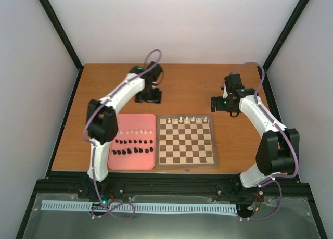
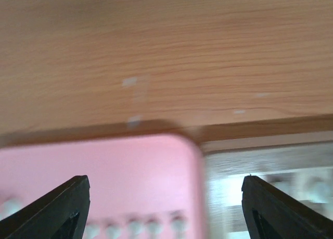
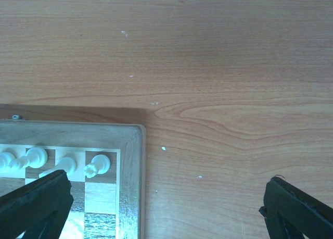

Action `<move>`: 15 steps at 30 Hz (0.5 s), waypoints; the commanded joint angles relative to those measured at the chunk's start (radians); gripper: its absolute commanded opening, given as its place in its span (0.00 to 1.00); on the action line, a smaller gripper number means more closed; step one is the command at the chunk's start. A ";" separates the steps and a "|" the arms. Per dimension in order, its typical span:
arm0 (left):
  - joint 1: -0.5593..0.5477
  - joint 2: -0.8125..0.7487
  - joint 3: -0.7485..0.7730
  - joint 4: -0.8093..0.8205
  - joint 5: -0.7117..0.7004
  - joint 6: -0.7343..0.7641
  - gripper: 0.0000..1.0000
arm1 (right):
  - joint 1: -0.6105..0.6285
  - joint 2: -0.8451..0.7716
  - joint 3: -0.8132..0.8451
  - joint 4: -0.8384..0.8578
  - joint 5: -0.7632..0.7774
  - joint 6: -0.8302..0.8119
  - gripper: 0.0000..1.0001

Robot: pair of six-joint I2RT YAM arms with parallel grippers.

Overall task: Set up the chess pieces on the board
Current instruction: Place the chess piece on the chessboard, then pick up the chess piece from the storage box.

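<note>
The board (image 1: 215,145) lies at the table's middle, with several white chess pieces (image 1: 187,119) along its far row. More white pieces (image 1: 136,131) and two rows of black pieces (image 1: 133,146) stand on the pink tray (image 1: 132,162) to its left. My left gripper (image 1: 148,97) hovers beyond the tray's far right corner. In its blurred wrist view the left gripper (image 2: 165,210) is open and empty over the tray (image 2: 130,171) and the board's edge (image 2: 260,155). My right gripper (image 3: 166,210) is open and empty over bare wood beside the board's far right corner (image 3: 132,161), where a white rook (image 3: 97,164) stands.
Black frame posts and pale walls close in the wooden table (image 1: 187,85) at the back and sides. A metal rail (image 1: 171,184) runs along the near edge by the arm bases. Bare wood lies beyond the board and tray.
</note>
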 commanded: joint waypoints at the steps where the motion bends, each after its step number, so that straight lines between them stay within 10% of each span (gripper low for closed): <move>1: 0.156 -0.222 -0.227 0.044 -0.082 -0.057 0.82 | -0.009 -0.019 0.015 0.007 -0.015 -0.014 1.00; 15: 0.357 -0.344 -0.619 0.198 -0.012 -0.055 0.72 | -0.009 -0.021 0.007 0.005 -0.024 -0.018 1.00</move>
